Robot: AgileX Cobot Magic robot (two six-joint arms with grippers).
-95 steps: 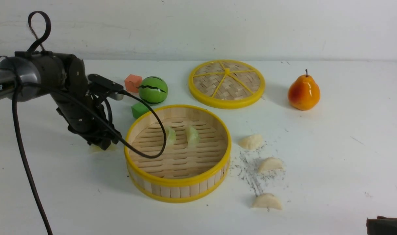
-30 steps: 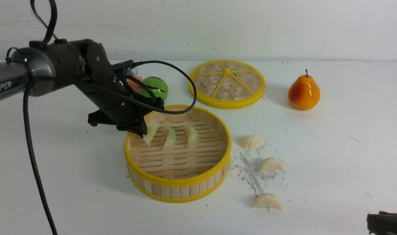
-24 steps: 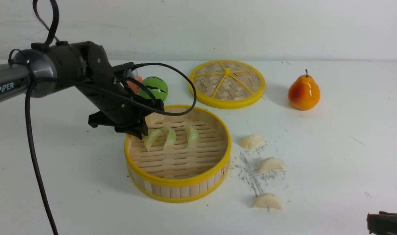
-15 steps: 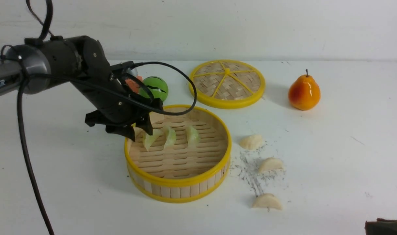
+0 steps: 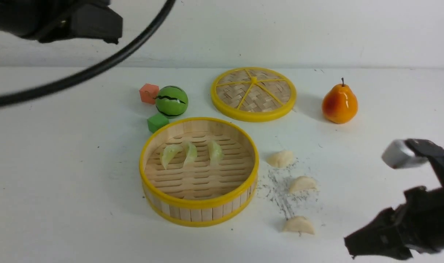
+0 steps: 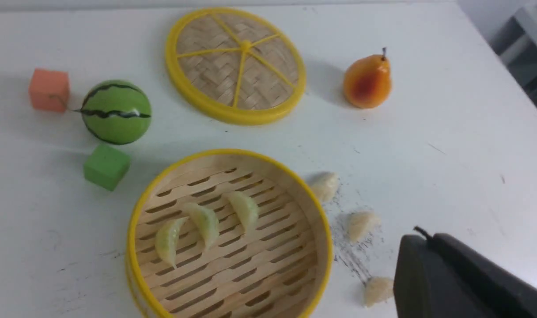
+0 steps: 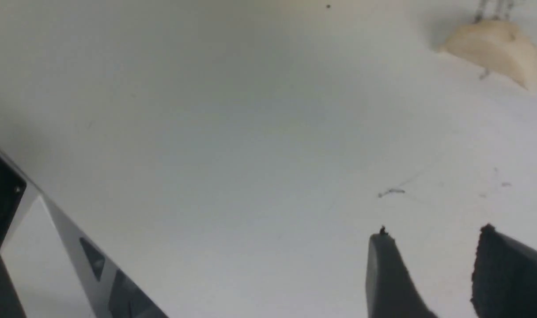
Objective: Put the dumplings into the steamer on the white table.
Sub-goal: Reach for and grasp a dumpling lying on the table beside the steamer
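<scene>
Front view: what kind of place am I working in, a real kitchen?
Probably a robot test bench, not a kitchen: a scuffed white table against a plain wall, with a bamboo steamer, toy-looking dumplings and a green cube.

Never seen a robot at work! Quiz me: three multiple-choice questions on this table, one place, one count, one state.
1. Where do the cream dumplings lie, relative to the basket? A) inside it B) on the table to its right C) to its left
2. How many green dumplings are in the basket? A) one B) three C) five
3. The lid is: A) on the basket B) propped against it C) flat on the table behind it
Answers: 1 B, all three sit on bare table there; 2 B, three lie on its floor; 3 C, it lies apart.
</scene>
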